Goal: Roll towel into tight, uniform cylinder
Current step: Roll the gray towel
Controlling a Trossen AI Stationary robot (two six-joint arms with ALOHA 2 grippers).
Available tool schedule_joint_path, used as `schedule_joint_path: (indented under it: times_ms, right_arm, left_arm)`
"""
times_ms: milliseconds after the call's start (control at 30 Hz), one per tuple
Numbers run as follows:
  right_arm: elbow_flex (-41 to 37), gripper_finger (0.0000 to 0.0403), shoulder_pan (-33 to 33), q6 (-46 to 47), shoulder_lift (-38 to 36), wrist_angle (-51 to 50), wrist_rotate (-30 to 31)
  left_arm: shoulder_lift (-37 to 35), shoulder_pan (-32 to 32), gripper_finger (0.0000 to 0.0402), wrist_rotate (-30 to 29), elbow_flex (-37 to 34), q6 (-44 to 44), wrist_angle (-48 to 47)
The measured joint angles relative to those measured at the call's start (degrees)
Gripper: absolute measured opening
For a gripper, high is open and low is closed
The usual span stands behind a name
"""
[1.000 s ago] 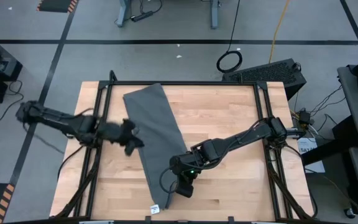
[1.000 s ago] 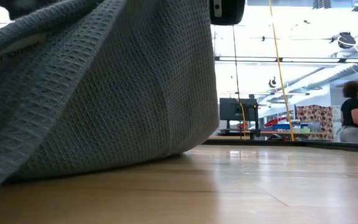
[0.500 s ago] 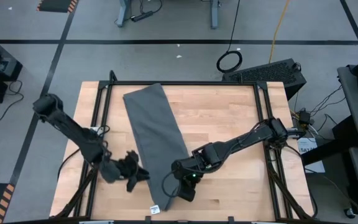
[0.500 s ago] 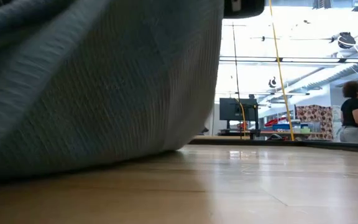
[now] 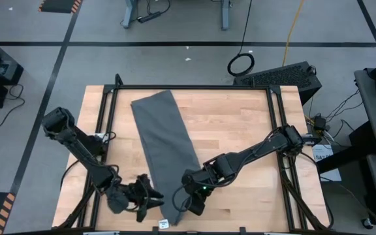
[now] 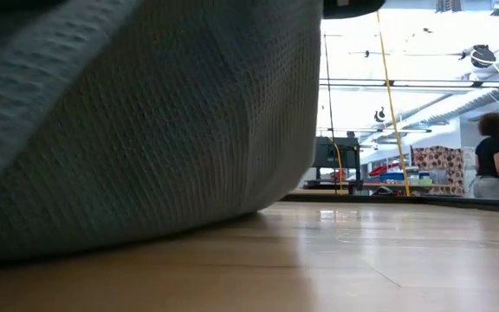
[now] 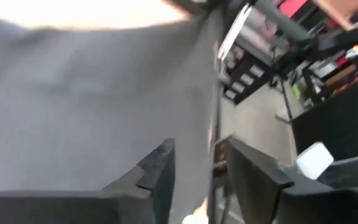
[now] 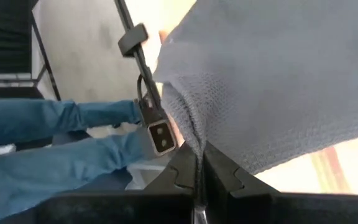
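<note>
On the table (image 5: 240,130) seen from above, the towel (image 5: 165,147) is a long strip running from the far edge to the near edge, its near end held up off the table, not yet rolled; the right gripper (image 5: 187,201) pinches its near right corner and the left gripper (image 5: 150,198) sits just beside the near left edge. From the low view, lifted cloth fills most of the frame; if only one corner rises, the roll would likely start skewed. The left wrist view shows fingers (image 7: 160,165) parted, holding nothing. The right wrist view shows fingers (image 8: 185,171) clamped on the cloth edge; so thin a bite could slip.
</note>
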Motion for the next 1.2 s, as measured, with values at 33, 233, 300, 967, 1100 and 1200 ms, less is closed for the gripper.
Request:
schedule_joint_path:
  times_ms: [33, 233, 300, 967, 1100, 1200]
  right_arm:
    - [0.00, 0.0000, -0.04, -0.04, 0.00, 0.31, 0.61]
    - [0.00, 0.0000, -0.56, -0.73, 0.00, 1.17, 0.37]
    - [0.00, 0.0000, -0.92, -0.66, 0.00, 1.29, 0.39]
    - [0.00, 0.0000, -4.43, 2.44, 0.02, 6.21, 1.98]
    - [0.00, 0.0000, -4.48, 3.31, 0.02, 5.95, 1.88]
    - [0.00, 0.0000, -4.48, 3.44, 0.02, 5.91, 1.54]
  left_arm:
    - [0.00, -0.40, 0.0160, -1.39, 0.93, 0.95, -0.02]
    - [3.24, -0.85, 0.0286, -8.35, 3.60, 2.76, 0.23]
    - [6.02, -0.58, 0.0328, -9.29, 3.39, 2.83, 1.65]
    - [21.28, 5.58, 0.0386, -12.31, 15.11, -0.28, 0.06]
    - [21.22, 6.93, 0.0386, -7.77, 18.07, -9.71, -14.95]
    - [21.06, 6.88, 0.0379, -6.32, 19.76, -14.33, -25.16]
